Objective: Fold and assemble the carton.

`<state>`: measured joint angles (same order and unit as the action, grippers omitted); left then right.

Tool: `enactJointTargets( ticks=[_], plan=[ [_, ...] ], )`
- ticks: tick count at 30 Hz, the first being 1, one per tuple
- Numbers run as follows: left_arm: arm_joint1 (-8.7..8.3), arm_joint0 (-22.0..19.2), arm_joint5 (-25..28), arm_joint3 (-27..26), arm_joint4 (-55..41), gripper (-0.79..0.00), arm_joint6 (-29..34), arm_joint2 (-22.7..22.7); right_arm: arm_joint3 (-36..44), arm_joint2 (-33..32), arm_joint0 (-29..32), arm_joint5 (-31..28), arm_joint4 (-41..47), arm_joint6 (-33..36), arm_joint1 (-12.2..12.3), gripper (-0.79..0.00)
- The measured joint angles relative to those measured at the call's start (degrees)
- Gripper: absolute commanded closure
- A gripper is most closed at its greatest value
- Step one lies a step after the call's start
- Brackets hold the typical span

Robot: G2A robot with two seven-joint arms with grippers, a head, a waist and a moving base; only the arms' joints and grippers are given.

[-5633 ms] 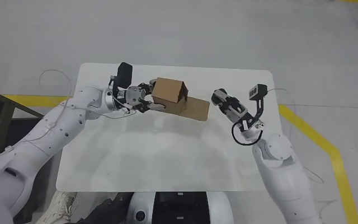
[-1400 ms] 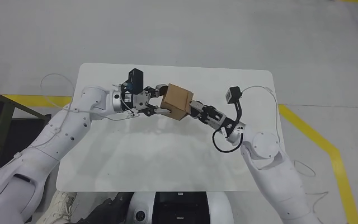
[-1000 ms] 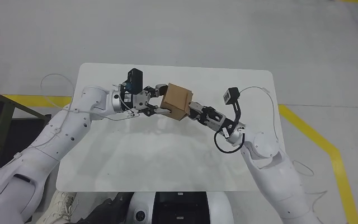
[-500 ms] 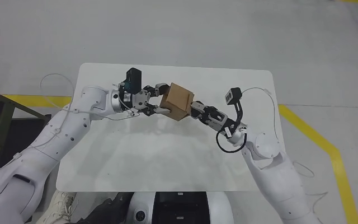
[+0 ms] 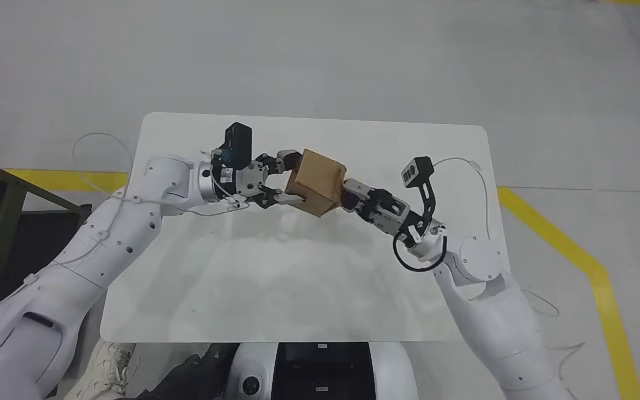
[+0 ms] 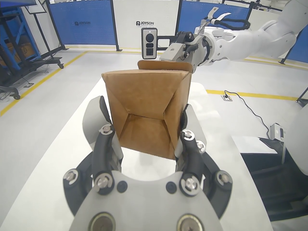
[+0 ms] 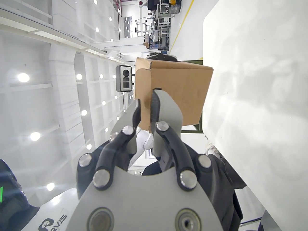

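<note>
carton (image 5: 318,181), one, above one white table (image 5: 300,290), left hand (image 5: 283,179) clamped on its sides, right hand (image 5: 348,195) slightly open at its flap

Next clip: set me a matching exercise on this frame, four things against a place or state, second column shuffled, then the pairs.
1. carton
2. left pincer
3. right pincer
4. table

A. slightly open at one thin cardboard edge
B. white surface below the carton
C. brown, gripped from two sides
D. straddles the carton's closed end, one finger on each outer wall

Pairs: 1-C, 2-D, 3-A, 4-B
</note>
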<state>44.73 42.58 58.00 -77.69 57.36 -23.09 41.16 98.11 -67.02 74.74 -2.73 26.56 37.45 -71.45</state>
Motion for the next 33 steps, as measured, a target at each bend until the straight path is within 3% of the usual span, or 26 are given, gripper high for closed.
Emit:
enactJointTargets(
  ticks=[4,7,10,16,33],
  plan=[
    [0.02,-0.07,0.0,0.09,-0.04,-0.148,0.09,-0.06,0.02,0.05,0.1,-0.13,0.15,0.1,0.02,-0.76],
    [0.02,-0.07,0.0,0.1,-0.09,-0.145,0.13,-0.06,0.01,0.19,0.22,-0.21,-0.31,-0.07,0.03,-0.69],
    [0.02,-0.07,0.0,0.05,-0.1,-0.145,0.14,-0.07,0.1,0.3,0.31,-0.28,-0.99,-0.37,0.06,-0.379],
    [-0.01,-0.04,0.0,0.01,-0.05,-0.148,-0.12,-0.07,0.59,0.18,0.44,0.21,-2.08,-1.56,0.11,0.0],
    [-0.33,0.1,0.0,-0.23,0.3,-0.145,-1.31,0.26,1.68,-0.78,1.47,0.33,-2.83,-3.31,0.31,0.0]
  ],
)
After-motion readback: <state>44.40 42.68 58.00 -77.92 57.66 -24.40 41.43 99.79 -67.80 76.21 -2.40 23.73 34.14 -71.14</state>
